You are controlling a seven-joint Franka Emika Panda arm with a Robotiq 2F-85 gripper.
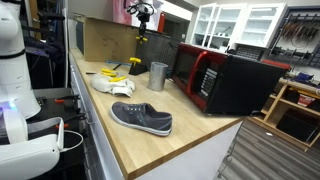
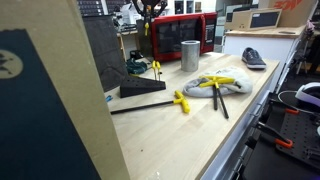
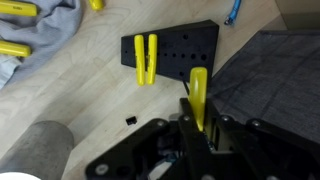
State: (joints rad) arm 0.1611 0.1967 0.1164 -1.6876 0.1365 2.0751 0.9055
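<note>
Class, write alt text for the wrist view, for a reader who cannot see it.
The claw grips a yellow tool handle above a wooden table, beside a black holed holder with two more yellow handles on it. A grey cup stands nearby.

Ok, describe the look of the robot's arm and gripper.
The gripper is matte black, with jointed bar-link fingers in the wrist view. In an exterior view reddish parts sit at its top, and the smooth, rounded white arm casing carries a blue glow.
</note>
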